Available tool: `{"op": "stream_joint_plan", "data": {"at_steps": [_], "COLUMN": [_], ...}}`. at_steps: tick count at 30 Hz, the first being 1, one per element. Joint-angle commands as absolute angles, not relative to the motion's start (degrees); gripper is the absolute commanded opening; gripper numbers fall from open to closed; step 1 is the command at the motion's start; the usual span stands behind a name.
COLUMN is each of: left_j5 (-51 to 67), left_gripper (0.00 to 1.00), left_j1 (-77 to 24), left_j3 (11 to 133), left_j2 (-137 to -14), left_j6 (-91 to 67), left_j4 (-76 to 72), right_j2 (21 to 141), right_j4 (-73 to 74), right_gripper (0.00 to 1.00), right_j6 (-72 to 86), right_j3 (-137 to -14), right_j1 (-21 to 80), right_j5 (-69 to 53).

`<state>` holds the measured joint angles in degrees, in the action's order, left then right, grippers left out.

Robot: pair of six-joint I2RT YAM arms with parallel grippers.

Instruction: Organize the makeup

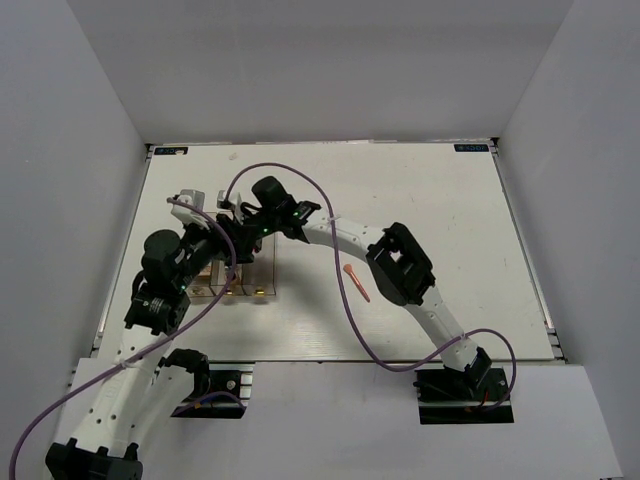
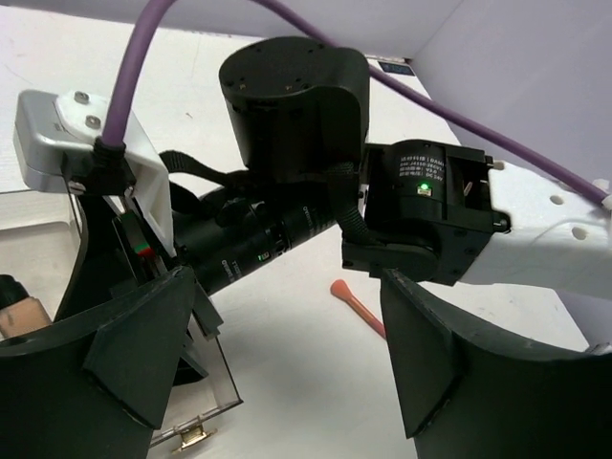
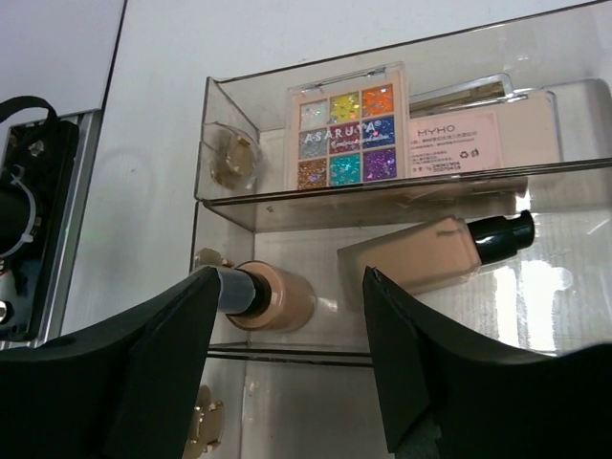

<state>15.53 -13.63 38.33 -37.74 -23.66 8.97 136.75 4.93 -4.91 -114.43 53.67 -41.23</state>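
Two tan bottles and two palettes in the box, one coral stick on the table; left gripper and right gripper spread.

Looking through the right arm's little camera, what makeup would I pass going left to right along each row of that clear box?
Far row: multicolour glitter palette → pale pink palette. Nearer row: left tan bottle, dark cap pointing left → right tan bottle, dark cap pointing right.

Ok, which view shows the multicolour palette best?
The right wrist view: the multicolour palette sits unobstructed in the clear box, its glitter pans and label plain. In the top view the arms cover it. The left wrist view shows only the box's corner, no palette.
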Motion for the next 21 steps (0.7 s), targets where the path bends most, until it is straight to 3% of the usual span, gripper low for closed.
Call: {"op": "stream_joint_plan", "data": {"at_steps": [1,7,10,11,14,19,21], "left_j5": [18.3,24.7,27.4,28.4,31.6,33.1,33.3], "left_gripper": [0.87,0.69,0.62,0.60,0.58,0.63,0.64], "left_j1": [-13.4,-13.4,-14.0,-14.0,-14.5,-17.8,-21.0], "left_j3": [40.2,38.1,37.5,37.4,38.8,44.7,47.0], "left_j2": [-38.6,-43.6,-47.9,-49.1,-55.6,-67.3,-74.2], "left_j6": [-25.2,-29.6,-32.3,-33.4,-36.5,-38.2,-38.2], "left_j4": [7.3,0.5,-4.7,-5.6,-6.9,-2.6,-1.1], "right_j2": [132.0,126.6,123.9,122.4,118.8,112.0,108.9], "right_j4": [3.9,4.6,5.5,5.8,6.8,8.1,8.9], "right_gripper": [0.66,0.44,0.27,0.16,0.02,0.00,0.10], "right_j6": [-4.7,-3.9,-4.6,-5.4,-6.5,-5.4,-5.8], "right_j3": [-116.7,-112.7,-110.2,-107.8,-102.5,-93.5,-89.1], "right_j1": [52.3,45.3,41.6,40.4,37.5,31.9,29.2], "right_j5": [-39.5,-29.6,-26.5,-25.0,-21.6,-12.6,-12.7]}}
